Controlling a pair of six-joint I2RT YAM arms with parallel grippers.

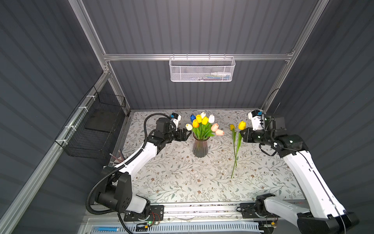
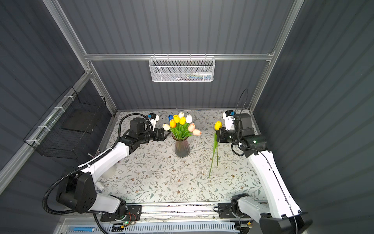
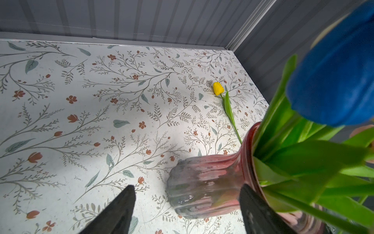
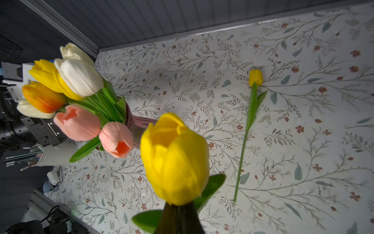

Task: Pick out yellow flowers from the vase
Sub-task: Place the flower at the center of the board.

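My right claw (image 1: 240,132) pinches a yellow tulip (image 1: 242,125) just under its head, with the stem dangling toward the bench (image 1: 162,178). If it swings, it may knock the other yellow tulip (image 4: 251,107) lying beside it. My left claw (image 1: 187,134) stands spread beside the vase (image 1: 200,147) neck and isn't clamping. Three yellow tulips (image 1: 204,120) stand inside, so a tug could tip it.

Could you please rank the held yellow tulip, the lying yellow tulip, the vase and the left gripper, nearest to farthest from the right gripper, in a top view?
1. held yellow tulip, clamped in the right gripper.
2. lying yellow tulip, on the table beside it.
3. vase, mid-table.
4. left gripper, beyond the vase.
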